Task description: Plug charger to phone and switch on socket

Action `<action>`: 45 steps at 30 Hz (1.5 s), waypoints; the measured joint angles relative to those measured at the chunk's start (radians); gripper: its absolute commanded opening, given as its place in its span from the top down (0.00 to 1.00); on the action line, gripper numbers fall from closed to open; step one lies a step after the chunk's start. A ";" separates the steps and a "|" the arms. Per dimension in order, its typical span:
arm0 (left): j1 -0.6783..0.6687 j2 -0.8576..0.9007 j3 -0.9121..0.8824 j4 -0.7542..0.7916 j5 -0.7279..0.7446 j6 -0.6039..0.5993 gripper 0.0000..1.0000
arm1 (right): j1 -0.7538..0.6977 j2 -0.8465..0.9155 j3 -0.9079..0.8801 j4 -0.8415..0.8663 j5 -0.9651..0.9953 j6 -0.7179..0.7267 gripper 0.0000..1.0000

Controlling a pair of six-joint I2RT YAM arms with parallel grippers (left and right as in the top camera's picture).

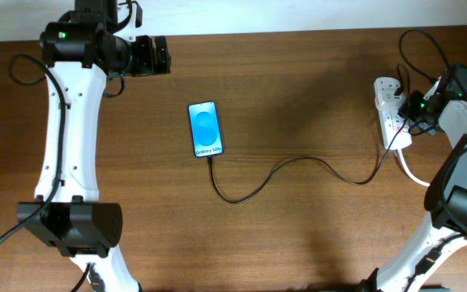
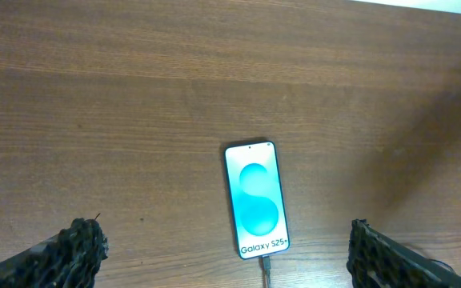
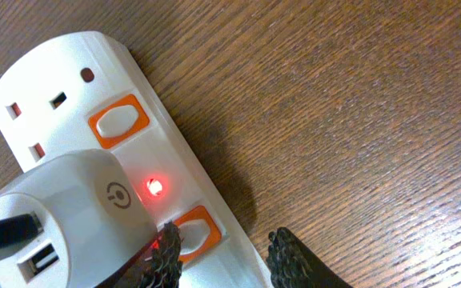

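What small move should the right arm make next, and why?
Probably lift the right end effector off the socket and back away. The red lamp beside the switch is lit, one finger rests at that switch, and the charger already meets the lower end of the phone.

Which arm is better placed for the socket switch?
Right. Its pincer sits at the socket, one finger at the orange-framed switch beside the lit red light. The left pincer hangs open above the phone, charger already in, far across the table.
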 measured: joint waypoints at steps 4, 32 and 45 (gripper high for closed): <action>0.000 0.000 0.000 0.000 0.000 0.000 0.00 | 0.000 0.000 0.005 -0.020 -0.009 0.004 0.61; 0.000 0.000 0.000 0.000 0.000 0.000 0.01 | 0.235 -0.968 0.108 -0.805 -0.343 -0.357 0.01; 0.000 0.000 0.000 0.000 0.000 0.000 0.00 | 0.246 -1.010 0.108 -0.928 -0.245 -0.389 0.02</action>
